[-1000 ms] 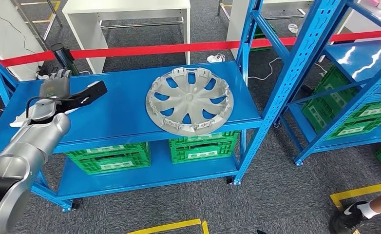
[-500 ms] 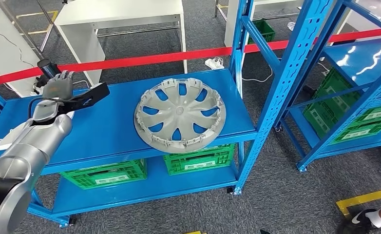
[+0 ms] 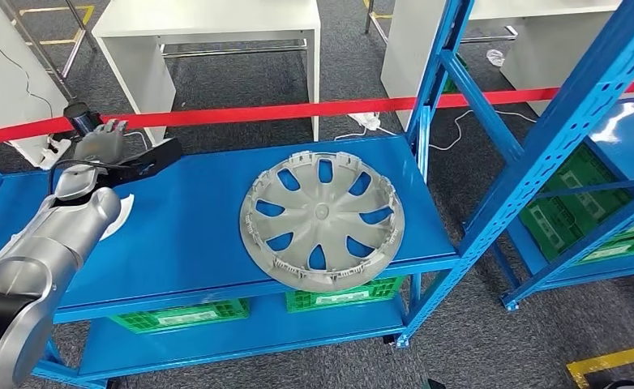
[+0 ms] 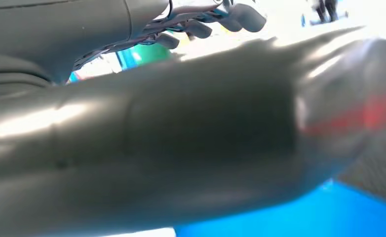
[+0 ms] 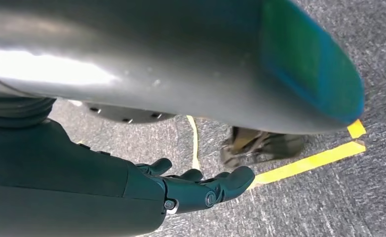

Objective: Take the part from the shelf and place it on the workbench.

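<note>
A grey multi-spoke hubcap (image 3: 322, 219) lies flat on the right half of the blue shelf top (image 3: 192, 235). A small white part (image 3: 119, 217) lies on the left half, mostly hidden under my left forearm. My left hand (image 3: 101, 146) is stretched over the shelf's far left edge, its fingers (image 4: 206, 22) straight and apart, holding nothing. A black bracket (image 3: 152, 156) juts from that wrist toward the hubcap. My right hand (image 5: 196, 190) hangs low over the grey floor, fingers loosely spread and empty.
Blue uprights (image 3: 435, 97) frame the shelf's right end, and a second blue rack (image 3: 573, 146) stands further right. Green crates (image 3: 176, 314) sit on the lower level. Red tape (image 3: 297, 109) runs behind the shelf, with white tables (image 3: 208, 20) beyond. Yellow floor lines (image 5: 304, 163) are under my right hand.
The whole picture has shifted as the camera moved. My left arm keeps much the same reach over the shelf. The white part now peeks out on the forearm's hubcap side.
</note>
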`<state>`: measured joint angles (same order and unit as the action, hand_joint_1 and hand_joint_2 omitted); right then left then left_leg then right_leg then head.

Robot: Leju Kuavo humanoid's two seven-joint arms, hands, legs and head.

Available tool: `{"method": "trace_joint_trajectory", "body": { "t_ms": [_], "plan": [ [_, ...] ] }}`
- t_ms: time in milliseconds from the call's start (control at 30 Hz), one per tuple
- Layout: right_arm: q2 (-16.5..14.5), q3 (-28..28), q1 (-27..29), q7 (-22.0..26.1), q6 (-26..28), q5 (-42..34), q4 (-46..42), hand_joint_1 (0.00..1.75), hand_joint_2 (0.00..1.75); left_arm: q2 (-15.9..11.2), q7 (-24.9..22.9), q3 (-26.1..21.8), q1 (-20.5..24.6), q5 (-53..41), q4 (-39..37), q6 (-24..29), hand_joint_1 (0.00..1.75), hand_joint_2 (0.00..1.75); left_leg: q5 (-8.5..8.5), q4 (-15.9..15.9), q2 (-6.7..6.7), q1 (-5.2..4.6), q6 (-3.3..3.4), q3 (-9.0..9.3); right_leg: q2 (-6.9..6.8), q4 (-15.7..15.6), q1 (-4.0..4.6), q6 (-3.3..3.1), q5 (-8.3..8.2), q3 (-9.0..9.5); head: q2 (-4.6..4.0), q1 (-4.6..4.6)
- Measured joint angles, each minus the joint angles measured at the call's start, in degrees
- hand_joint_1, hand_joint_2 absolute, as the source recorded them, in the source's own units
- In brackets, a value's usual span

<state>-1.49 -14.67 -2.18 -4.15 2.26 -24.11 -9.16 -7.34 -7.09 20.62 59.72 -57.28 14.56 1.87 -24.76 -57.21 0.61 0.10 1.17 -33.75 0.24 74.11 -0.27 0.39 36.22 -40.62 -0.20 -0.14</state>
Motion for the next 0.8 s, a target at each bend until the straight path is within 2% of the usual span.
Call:
{"method": "trace_joint_trajectory", "body": {
  "t_ms": [33,67,133,167,200,233,367,500,700,800],
  "plan": [
    [0.00,0.00,0.09,-0.05,0.01,-0.02,0.00,0.00,0.00,0.11,0.74,-0.44,-0.20,0.70,0.00,-0.92,0.00,1.75,-0.49,-0.05,0.09,-0.07,-0.03,0.51,0.00,-1.64,0.06,-0.22,-0.52,-0.42,0.00,0.01],
    [0.01,0.00,0.15,-0.09,0.02,-0.05,0.00,0.00,0.00,0.23,1.21,-0.86,-0.31,1.20,0.01,-1.71,0.00,1.75,-1.01,-0.11,0.15,-0.16,-0.11,1.07,-0.01,-4.85,0.20,-0.58,-2.88,-0.08,0.00,0.03],
    [0.09,0.00,0.23,-0.12,0.03,-0.12,0.00,0.00,0.00,0.56,1.67,-1.59,-0.36,1.66,-0.01,-3.14,0.00,1.75,-2.00,-0.27,0.20,-0.37,-0.42,1.96,0.05,-12.14,0.63,-1.55,-9.41,1.28,0.00,0.04],
    [0.13,0.00,0.25,-0.11,0.04,-0.14,0.00,0.00,0.00,0.72,1.83,-1.86,-0.33,1.74,-0.02,-3.96,0.00,1.75,-2.50,-0.34,0.26,-0.48,-0.69,2.19,0.13,-14.50,0.83,-1.90,-11.70,1.89,0.00,0.03],
    [0.15,0.00,0.28,-0.11,0.04,-0.15,0.00,0.00,0.00,0.84,2.04,-2.06,-0.30,1.73,0.00,-4.85,0.00,1.75,-2.75,-0.57,0.34,-0.56,-1.00,2.35,0.21,-15.63,0.89,-2.14,-12.81,2.18,0.00,0.02],
    [0.13,0.00,0.29,-0.11,0.04,-0.15,0.00,0.00,0.00,0.95,2.32,-2.16,-0.26,1.71,0.05,-5.87,0.00,1.75,-2.98,-0.72,0.45,-0.65,-1.27,2.36,0.30,-15.77,0.89,-2.14,-13.01,2.44,0.00,0.01],
    [0.04,0.00,0.03,0.01,-0.02,-0.01,0.00,0.00,0.00,0.63,4.49,-2.91,0.33,3.00,0.09,-12.54,0.00,1.75,-3.69,0.01,0.15,-0.67,-0.40,3.33,0.60,-15.86,0.92,-2.11,-13.36,3.11,0.00,-0.12],
    [0.03,0.00,0.09,0.00,-0.08,0.10,0.00,0.00,0.00,-0.72,9.16,-4.15,0.87,5.25,0.12,-22.36,0.00,1.75,-3.83,0.66,-0.16,-0.67,-0.69,3.76,0.85,-15.85,0.93,-2.59,-13.01,3.16,0.00,-0.14],
    [0.02,0.00,0.16,-0.09,0.01,-0.15,0.00,0.00,0.00,-2.78,13.14,-4.92,1.81,5.14,0.15,-29.64,0.00,1.75,-3.73,1.00,-0.20,-0.63,-1.56,3.88,0.82,-15.83,0.99,-2.82,-12.88,3.16,0.00,-0.12],
    [0.02,0.00,0.24,-0.15,0.14,-0.37,0.00,0.00,0.00,-4.02,13.64,-4.77,2.60,3.31,0.17,-33.62,0.00,1.75,-3.68,1.02,-0.21,-0.62,-1.85,3.88,0.84,-15.81,0.99,-2.87,-12.91,3.16,0.00,-0.12]
  ]
}}
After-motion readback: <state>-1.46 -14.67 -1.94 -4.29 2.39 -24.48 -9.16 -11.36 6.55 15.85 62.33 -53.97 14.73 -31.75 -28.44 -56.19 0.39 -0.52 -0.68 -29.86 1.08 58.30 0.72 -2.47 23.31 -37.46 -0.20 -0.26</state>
